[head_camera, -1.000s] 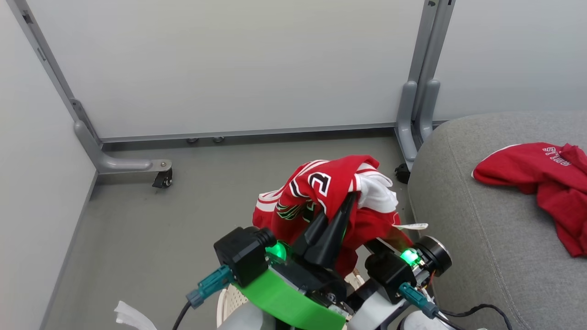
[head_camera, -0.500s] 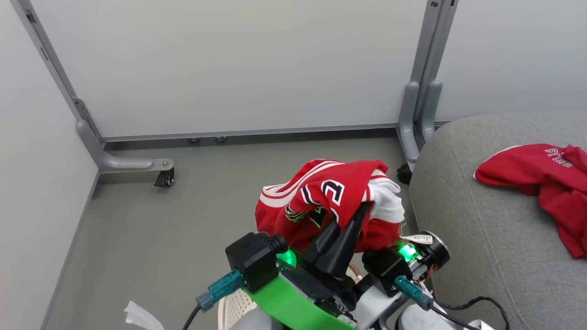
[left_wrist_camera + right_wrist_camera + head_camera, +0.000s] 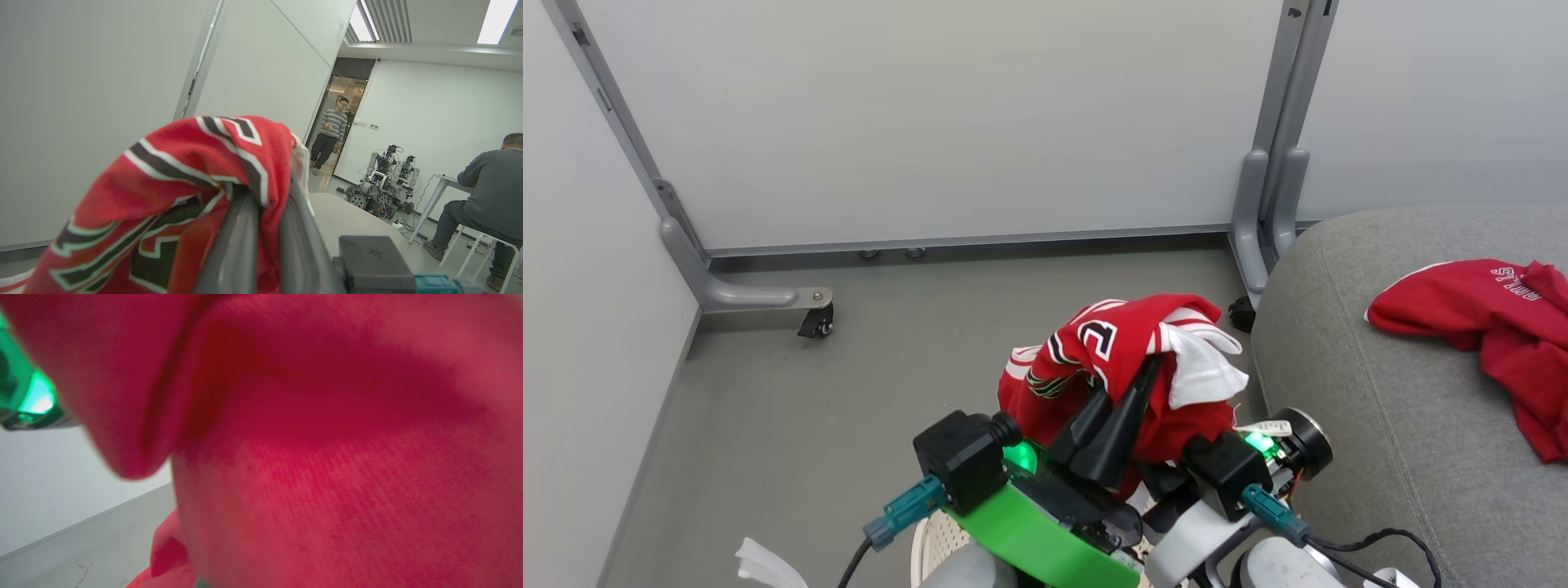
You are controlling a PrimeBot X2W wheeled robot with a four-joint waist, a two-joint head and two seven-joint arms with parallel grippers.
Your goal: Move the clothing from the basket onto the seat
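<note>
A red garment with white trim and stripes (image 3: 1127,343) hangs bunched above the floor, left of the seat (image 3: 1380,425), a big grey cushion. My left gripper (image 3: 1131,384) is shut on it, its dark fingers pinching a fold; the same cloth (image 3: 184,179) drapes over those fingers (image 3: 241,245) in the left wrist view. My right gripper (image 3: 1205,457) reaches under the bundle from the right, its fingers buried in the red cloth (image 3: 327,457), shut on it. Another red garment (image 3: 1478,314) lies on the seat. A bit of the cream perforated basket (image 3: 931,539) shows beneath my arms.
Grey partition frames with castors (image 3: 814,320) stand on the floor along the white panels behind. A white scrap (image 3: 760,563) lies at the lower left. In the left wrist view a person stands in a doorway (image 3: 331,134), another sits at a desk (image 3: 486,192), beside parked robots (image 3: 380,183).
My right gripper has shut inside the red cloth. The bundle has drawn in narrower and shifted a little right. My left gripper keeps its grip.
</note>
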